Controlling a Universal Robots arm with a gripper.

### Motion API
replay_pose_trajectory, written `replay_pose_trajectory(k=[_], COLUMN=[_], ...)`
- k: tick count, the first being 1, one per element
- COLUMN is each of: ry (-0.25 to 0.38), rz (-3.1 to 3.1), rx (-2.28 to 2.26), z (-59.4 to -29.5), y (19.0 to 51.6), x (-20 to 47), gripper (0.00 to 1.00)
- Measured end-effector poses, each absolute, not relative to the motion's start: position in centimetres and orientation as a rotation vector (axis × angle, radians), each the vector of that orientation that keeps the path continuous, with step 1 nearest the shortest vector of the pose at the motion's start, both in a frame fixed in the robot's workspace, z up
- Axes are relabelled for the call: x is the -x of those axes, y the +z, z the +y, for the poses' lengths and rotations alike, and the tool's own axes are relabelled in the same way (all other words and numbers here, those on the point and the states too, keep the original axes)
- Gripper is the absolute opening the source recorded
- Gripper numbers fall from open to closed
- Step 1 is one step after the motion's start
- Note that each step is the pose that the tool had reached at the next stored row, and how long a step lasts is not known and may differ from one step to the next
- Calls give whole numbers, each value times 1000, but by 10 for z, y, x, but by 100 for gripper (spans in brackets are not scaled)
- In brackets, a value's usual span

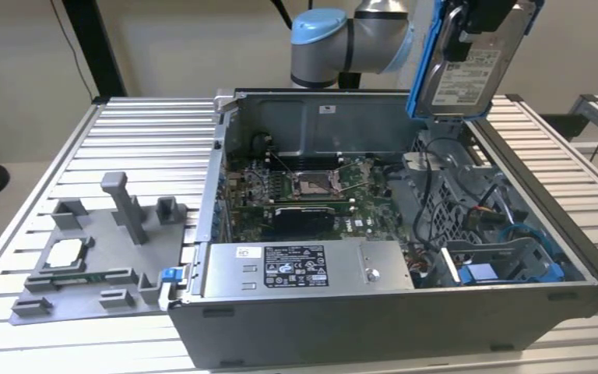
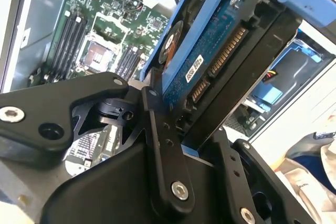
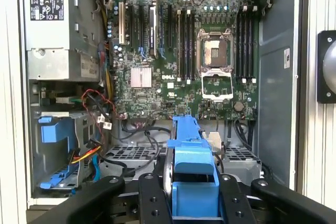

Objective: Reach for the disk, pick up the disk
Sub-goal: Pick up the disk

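Fixture: over on the exterior view's left, a grey plastic fixture plate with upright posts (image 1: pixel 96 261) lies on the slatted metal table (image 1: pixel 29 234), untouched.
Case: centre, the open grey metal computer case (image 1: pixel 382 312) shows its green motherboard (image 1: pixel 310 183); the silver power-supply box with its white and black label (image 1: pixel 293 269) sits at the near wall.
Disk: up at the exterior view's right, the flat silver-grey hard drive in its blue plastic bracket (image 1: pixel 466 66) hangs clear above the case.
Jaws: the black gripper (image 2: pixel 181 129) pinches the drive edge-on, fingers (image 3: pixel 152 198) against the bracket.
Progress: reach done, pick-up looks done; disk airborne.
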State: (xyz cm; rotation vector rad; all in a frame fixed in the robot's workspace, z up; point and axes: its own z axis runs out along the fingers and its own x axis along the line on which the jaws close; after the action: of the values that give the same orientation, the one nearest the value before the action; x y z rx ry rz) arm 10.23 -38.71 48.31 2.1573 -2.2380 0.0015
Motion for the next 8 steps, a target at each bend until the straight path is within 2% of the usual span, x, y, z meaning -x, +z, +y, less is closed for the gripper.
replay_pose_trajectory(k=[8], ry=[1], rz=[-2239], rx=[-2157], z=[-393], y=[483], x=[-102], gripper=[0])
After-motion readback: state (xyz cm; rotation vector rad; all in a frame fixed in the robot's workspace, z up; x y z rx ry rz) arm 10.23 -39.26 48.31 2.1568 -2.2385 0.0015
